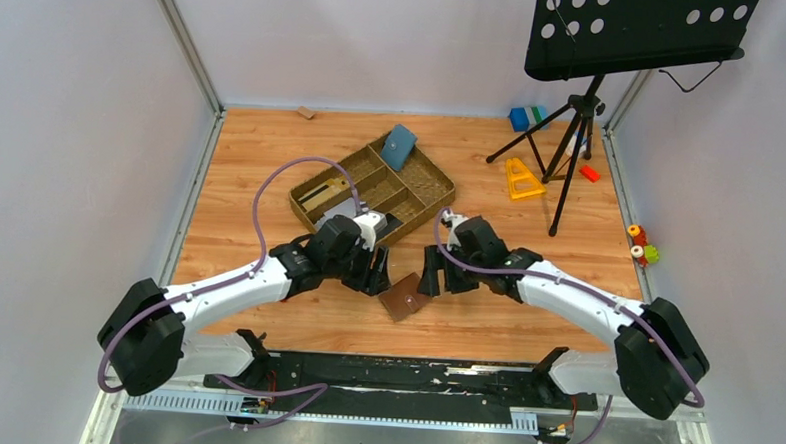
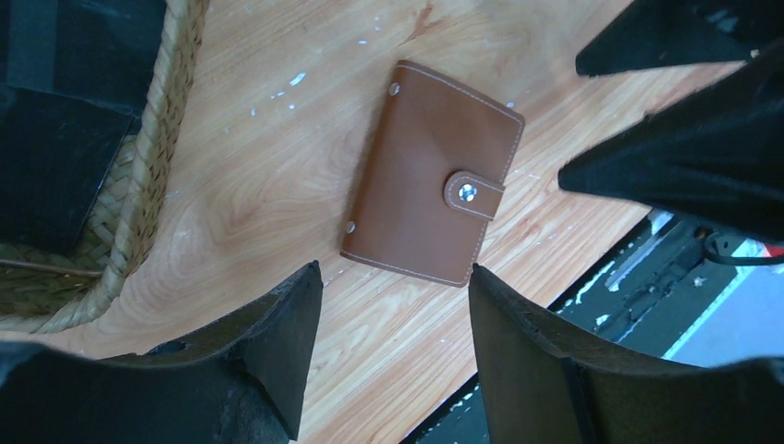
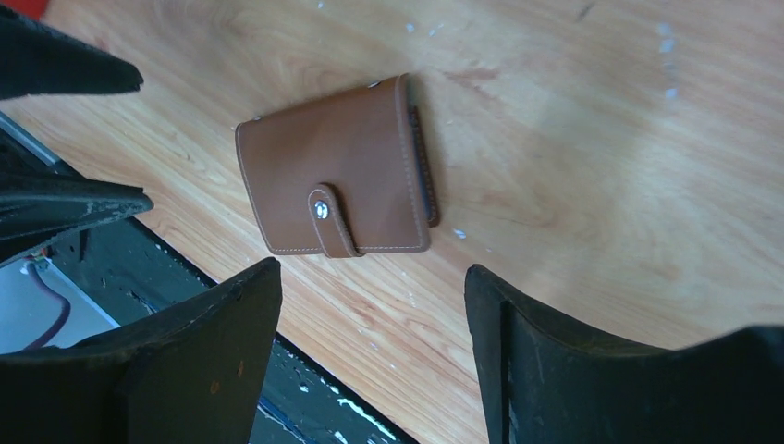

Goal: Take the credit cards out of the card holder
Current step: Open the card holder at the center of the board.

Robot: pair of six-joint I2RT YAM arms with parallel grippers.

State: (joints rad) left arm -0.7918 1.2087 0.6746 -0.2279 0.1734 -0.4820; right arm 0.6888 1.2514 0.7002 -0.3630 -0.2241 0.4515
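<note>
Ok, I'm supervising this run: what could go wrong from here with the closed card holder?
The tab is snapped shut, so gripping the card holder whole frees no cards. It lies flat near the front edge of the table; a nudge might slide it off. The left claw and right claw sit close together and could collide.

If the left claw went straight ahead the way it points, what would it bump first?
Probably the brown card holder, lying shut on the table. The open left claw points down at it, with nothing between.
</note>
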